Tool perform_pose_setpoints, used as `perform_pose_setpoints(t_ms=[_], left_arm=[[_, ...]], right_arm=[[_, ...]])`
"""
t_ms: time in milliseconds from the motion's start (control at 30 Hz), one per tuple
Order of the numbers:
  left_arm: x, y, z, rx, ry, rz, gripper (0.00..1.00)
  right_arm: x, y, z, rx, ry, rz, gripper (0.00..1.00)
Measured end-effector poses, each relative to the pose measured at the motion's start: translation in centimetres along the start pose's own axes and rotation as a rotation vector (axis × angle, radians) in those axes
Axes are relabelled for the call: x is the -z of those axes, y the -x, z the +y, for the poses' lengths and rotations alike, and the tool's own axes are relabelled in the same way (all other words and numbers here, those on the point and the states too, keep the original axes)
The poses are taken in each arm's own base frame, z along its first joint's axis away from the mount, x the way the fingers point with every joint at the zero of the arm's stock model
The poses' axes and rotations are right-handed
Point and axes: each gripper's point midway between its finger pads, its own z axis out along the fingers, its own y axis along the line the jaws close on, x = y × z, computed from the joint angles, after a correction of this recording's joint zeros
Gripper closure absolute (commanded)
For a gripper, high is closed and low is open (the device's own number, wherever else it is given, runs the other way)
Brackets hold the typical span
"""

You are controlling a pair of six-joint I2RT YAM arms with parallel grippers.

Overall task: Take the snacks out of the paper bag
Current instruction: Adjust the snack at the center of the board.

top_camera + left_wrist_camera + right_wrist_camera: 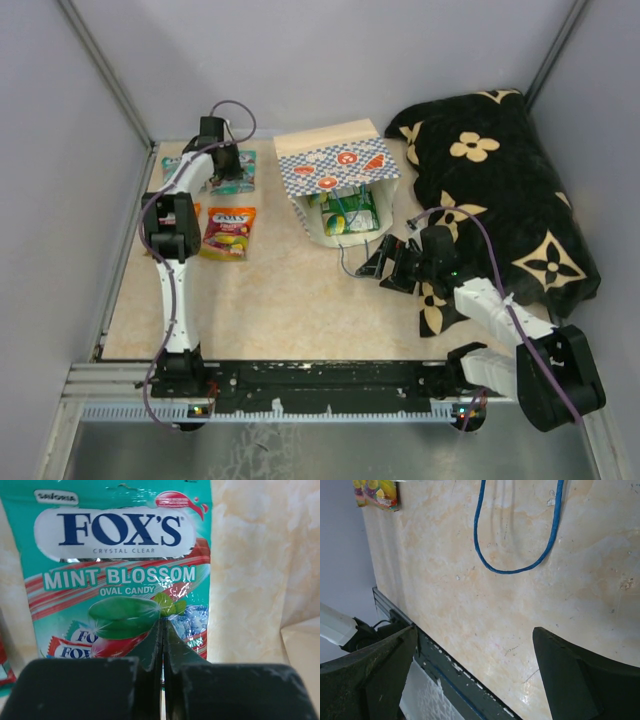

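We list two arms of one make.

- Left arm (176, 262): white tubular links, black joint housings, a purple cable (237, 102) looped along it.
- Right arm (497, 308): the same white links and black joints, with a second purple cable (487, 240).
- Left pincer (162, 645): matte black fingers, edges scuffed pale.
- Right pincer (474, 640): matte black wedge-shaped fingers, which we note as dusty.
- Mounting: black rail (320, 377) under both bases.

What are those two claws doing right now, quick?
Left gripper: closed, nothing seen between its fingers, tips over the mint candy packet.
Right gripper: open, holding nothing.
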Motion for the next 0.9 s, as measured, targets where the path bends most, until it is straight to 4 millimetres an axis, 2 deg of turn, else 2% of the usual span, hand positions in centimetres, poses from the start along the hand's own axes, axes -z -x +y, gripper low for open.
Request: perform_pose_setpoints(t_ms=[167, 300, 400, 467, 533, 600, 667, 800, 900], left_arm=[[-1.3, 1.8, 0.1, 0.012, -0.004, -0.028, 1.00], [-1.6, 2.4, 0.6, 0.014, -0.003, -0.041, 0.99], [-1.5, 2.5, 0.8, -0.010, -0.005, -0.044, 0.96], [-1.0, 2.4, 0.9, -0.036, -0.005, -0.045, 0.88], [0.2, 1.8, 1.1, -0.057, -0.002, -0.036, 0.81], [2.1, 1.1, 1.4, -0.067, 0.012, -0.029, 0.70], [4.3, 1.3, 1.6, -0.072, 0.025, -0.049, 0.64], [8.6, 3.6, 1.4, -0.073, 0.038, -0.151, 0.62], [9.5, 4.9, 1.3, -0.073, 0.043, -0.209, 0.62]], right_arm=[[0.0, 0.0, 0.0, -0.003, 0.000, 0.000, 0.01], [0.0, 0.0, 0.0, -0.005, -0.001, 0.000, 0.01], [0.0, 0.0, 0.0, -0.005, -0.002, -0.001, 0.01], [0.0, 0.0, 0.0, -0.005, -0.002, -0.001, 0.01], [0.0, 0.0, 0.0, -0.006, -0.003, -0.002, 0.01], [0.0, 0.0, 0.0, -0.007, -0.004, -0.003, 0.01], [0.0, 0.1, 0.0, -0.007, -0.004, -0.004, 0.01], [0.0, 0.1, 0.0, -0.007, -0.004, -0.004, 0.01], [-0.1, 0.0, -0.1, -0.007, -0.003, -0.003, 0.01]])
